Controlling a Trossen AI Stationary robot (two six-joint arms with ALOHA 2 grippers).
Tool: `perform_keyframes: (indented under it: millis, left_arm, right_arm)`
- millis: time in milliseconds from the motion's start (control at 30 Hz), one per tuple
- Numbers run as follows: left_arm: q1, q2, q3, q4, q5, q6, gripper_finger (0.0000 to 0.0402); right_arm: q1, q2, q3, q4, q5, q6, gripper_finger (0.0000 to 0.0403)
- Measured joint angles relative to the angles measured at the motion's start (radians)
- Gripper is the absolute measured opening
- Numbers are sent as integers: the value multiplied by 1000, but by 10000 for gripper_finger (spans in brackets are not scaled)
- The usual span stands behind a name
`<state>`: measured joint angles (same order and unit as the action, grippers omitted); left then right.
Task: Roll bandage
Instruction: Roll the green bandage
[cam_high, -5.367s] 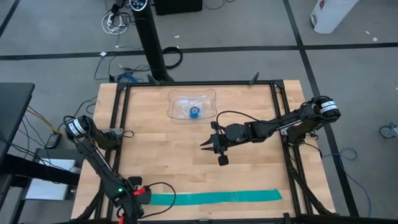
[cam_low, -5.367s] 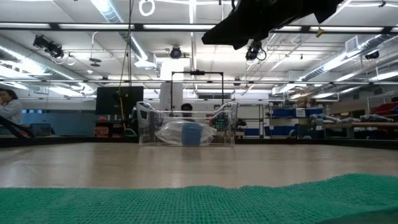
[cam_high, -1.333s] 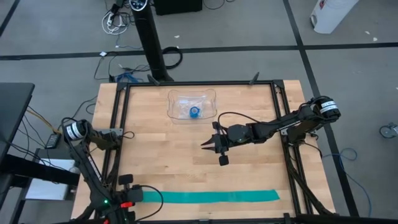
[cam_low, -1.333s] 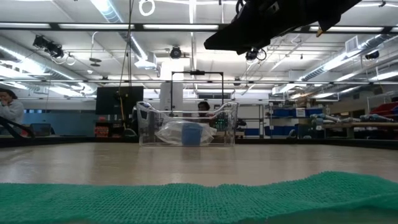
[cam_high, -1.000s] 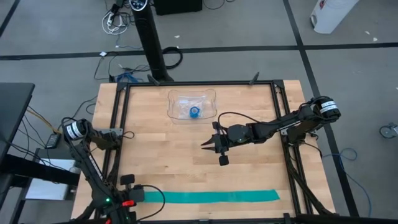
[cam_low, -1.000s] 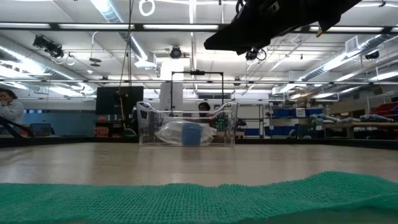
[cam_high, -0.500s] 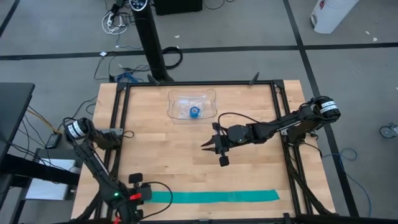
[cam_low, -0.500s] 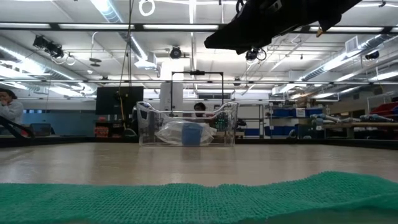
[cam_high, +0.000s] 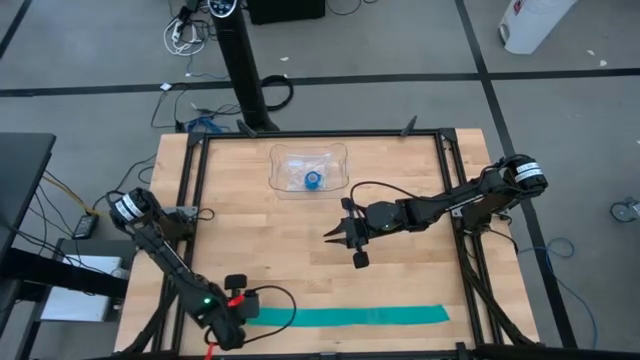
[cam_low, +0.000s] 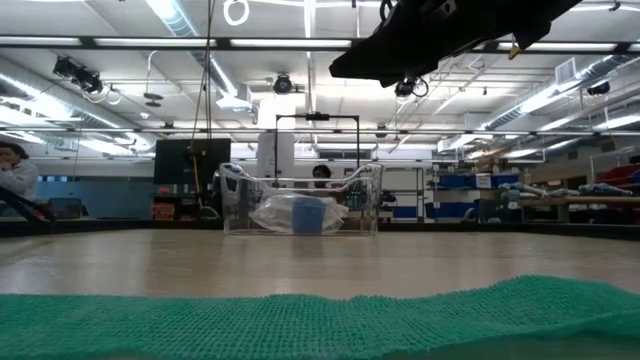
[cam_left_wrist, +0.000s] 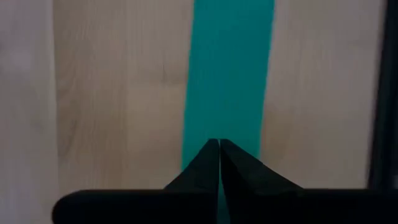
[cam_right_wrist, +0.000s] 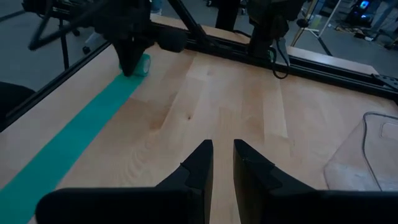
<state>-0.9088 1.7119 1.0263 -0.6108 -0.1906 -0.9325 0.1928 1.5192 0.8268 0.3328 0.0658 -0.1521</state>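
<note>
Jaws shut – left gripper (cam_left_wrist: 219, 146) over bandage (cam_left_wrist: 228, 74)

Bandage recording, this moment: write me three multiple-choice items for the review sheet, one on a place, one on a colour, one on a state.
1. Where does the bandage lie?
A. inside the clear tray
B. along the table's near edge
C. draped over the right arm

2. What colour is the small roll in the clear tray?
A. blue
B. red
C. yellow

3. How is most of the bandage?
A. wound into one big cylinder
B. flat as a long strip
C. folded in a stack

Key:
1 B: the high view shows the strip by the near edge, with the left gripper at its left end.
2 A: the high view shows a blue roll in the tray.
3 B: the strip lies flat; only the end at the left gripper looks rolled, while the right gripper is over mid-table.
</note>
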Motion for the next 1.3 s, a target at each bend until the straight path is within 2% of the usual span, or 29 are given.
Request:
perform_keyframes:
  millis: [233,467,600,800,933,1300]
  left_arm:
    - [34,-2,71,-75,7,70,23]
    - [37,-2,175,-268,61,99,23]
    - [35,-4,216,-343,136,114,23]
    - [15,-4,212,-327,195,116,23]
    - [16,-4,193,-312,178,100,23]
    - [8,-10,72,-145,157,72,23]
  right_arm:
    - [1,0,0,0,0,2,52]
    - [2,0,0,0,0,2,52]
    - [2,0,0,-1,0,3,52]
    - [3,0,0,-8,0,3,52]
    - [9,0,0,-10,0,3,52]
    - [16,0,0,-28,1,4,52]
